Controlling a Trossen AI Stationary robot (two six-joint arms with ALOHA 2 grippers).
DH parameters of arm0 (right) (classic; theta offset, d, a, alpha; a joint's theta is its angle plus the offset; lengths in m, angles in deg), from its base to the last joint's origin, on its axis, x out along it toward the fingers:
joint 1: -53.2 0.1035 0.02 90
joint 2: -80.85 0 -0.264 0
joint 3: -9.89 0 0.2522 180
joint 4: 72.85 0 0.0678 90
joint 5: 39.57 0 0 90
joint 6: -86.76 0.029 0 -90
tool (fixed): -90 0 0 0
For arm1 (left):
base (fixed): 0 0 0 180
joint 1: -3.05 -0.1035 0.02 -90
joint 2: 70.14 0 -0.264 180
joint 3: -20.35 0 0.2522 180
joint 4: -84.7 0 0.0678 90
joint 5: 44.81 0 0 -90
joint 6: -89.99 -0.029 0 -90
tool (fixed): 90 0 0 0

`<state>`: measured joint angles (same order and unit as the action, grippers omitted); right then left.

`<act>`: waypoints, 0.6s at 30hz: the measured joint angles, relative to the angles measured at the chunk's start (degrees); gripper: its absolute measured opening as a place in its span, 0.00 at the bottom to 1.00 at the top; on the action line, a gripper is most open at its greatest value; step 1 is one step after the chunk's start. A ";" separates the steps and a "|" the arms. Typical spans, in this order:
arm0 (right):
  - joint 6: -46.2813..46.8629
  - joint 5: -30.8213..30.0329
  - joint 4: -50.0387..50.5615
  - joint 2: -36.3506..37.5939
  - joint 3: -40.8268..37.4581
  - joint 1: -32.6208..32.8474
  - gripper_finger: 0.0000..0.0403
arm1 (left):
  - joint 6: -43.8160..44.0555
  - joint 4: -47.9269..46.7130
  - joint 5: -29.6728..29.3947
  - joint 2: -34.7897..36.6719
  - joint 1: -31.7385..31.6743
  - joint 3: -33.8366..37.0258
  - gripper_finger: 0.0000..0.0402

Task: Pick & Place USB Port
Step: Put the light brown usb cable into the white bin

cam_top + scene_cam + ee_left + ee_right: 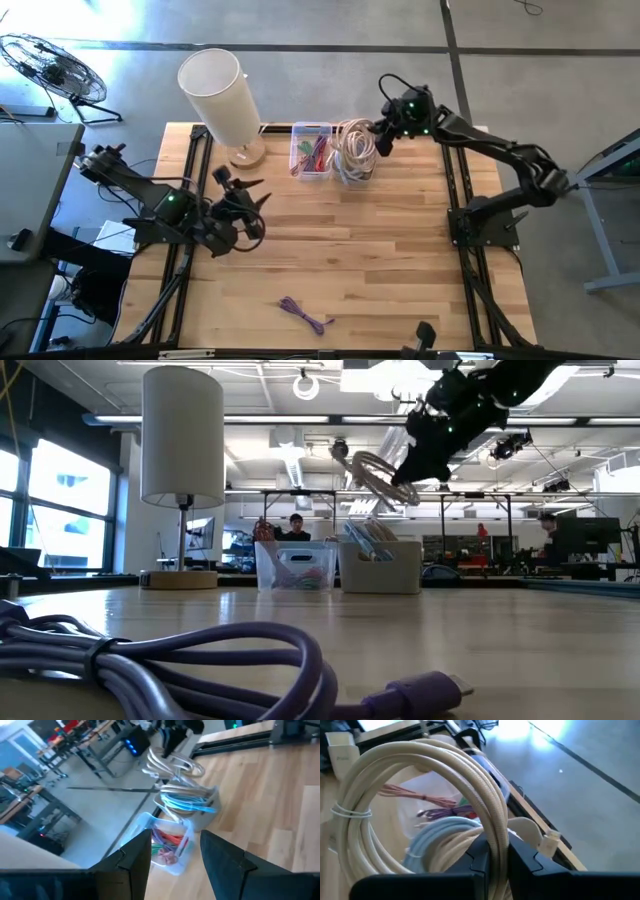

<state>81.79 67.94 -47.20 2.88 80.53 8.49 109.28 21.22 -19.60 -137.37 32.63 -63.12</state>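
We see the right gripper [495,857] pinched on a coiled cream cable [420,785], lifted above the bin [358,168]; the left gripper [175,855] waits open, seemingly over bare table [380,260].

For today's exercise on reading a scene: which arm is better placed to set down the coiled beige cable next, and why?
The right. Its claw is already shut on the coiled beige cable, held in the air above the bins. The left claw is open, holds nothing, and sits far across the table.
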 joint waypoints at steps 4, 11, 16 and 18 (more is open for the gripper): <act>0.81 0.00 -1.80 -2.71 -0.52 -1.34 0.08 | 0.00 -0.27 -0.31 0.96 0.00 0.00 0.41; 1.73 -1.70 -1.63 -7.21 -0.47 -1.95 0.08 | -4.91 -0.28 -0.29 1.19 0.02 0.01 0.41; 2.71 -3.32 -1.48 -10.06 -0.46 -1.95 0.08 | -7.50 -0.21 -0.13 1.01 0.02 0.01 0.41; 3.46 -4.04 -1.47 -11.33 -0.42 -2.00 0.08 | -7.49 -0.17 0.45 1.01 0.02 0.01 0.41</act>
<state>85.26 63.90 -48.67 -8.45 80.12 6.49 101.79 21.05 -19.15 -136.36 32.65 -63.10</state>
